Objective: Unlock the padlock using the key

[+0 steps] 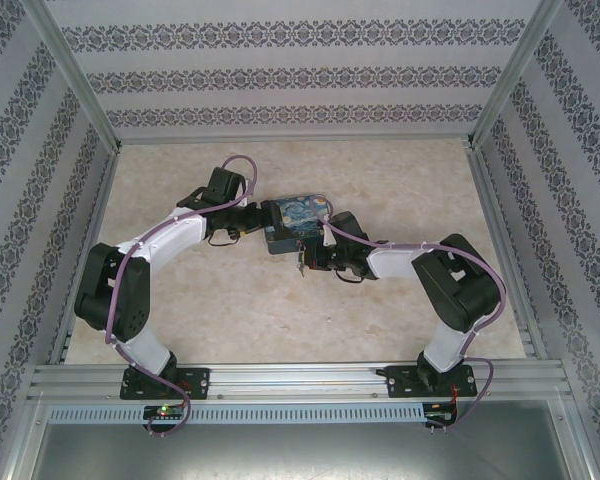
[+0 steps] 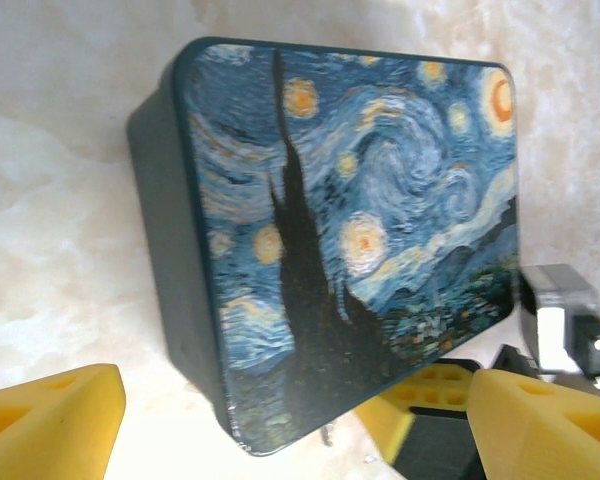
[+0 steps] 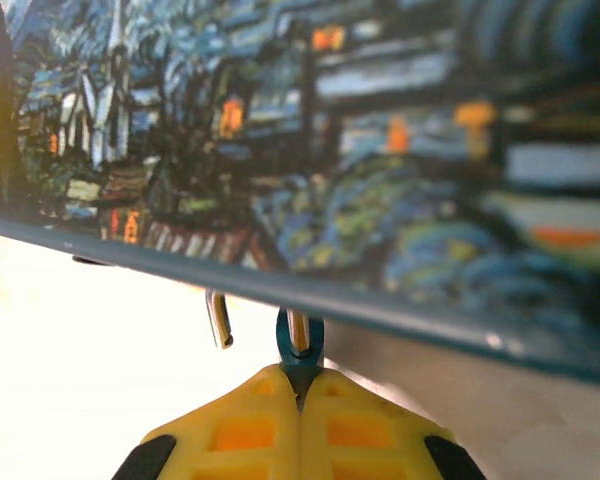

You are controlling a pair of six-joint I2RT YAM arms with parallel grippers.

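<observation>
The marble-patterned table (image 1: 400, 190) carries everything I can see from above; the painted tin (image 1: 295, 222) sits near its middle, between the two arms, and its starry-night lid faces up. In the left wrist view the tin is close ahead, one rounded corner nearest the camera.

The left claw (image 2: 295, 395) is spread wide, its yellow fingers (image 2: 50, 420) at the two bottom corners of that view with the tin's near corner between them; I see no contact with the tin. The right claw (image 3: 300, 385) comes at the tin from the other side, at the edge nearest the arm bases; its yellow fingertips are pressed together and pinch the padlock (image 3: 302, 352) by its blue body.

The padlock is just beneath the tin's rim in the right wrist view; its long axis runs straight out from the fingertips, in line with the claw, and its silvery end points toward the tin. That silvery end reaches the rim; I cannot tell whether it touches. A small bent silvery piece (image 3: 218, 318) hangs just left of the padlock under the same rim; I cannot tell whether it belongs to the padlock.
</observation>
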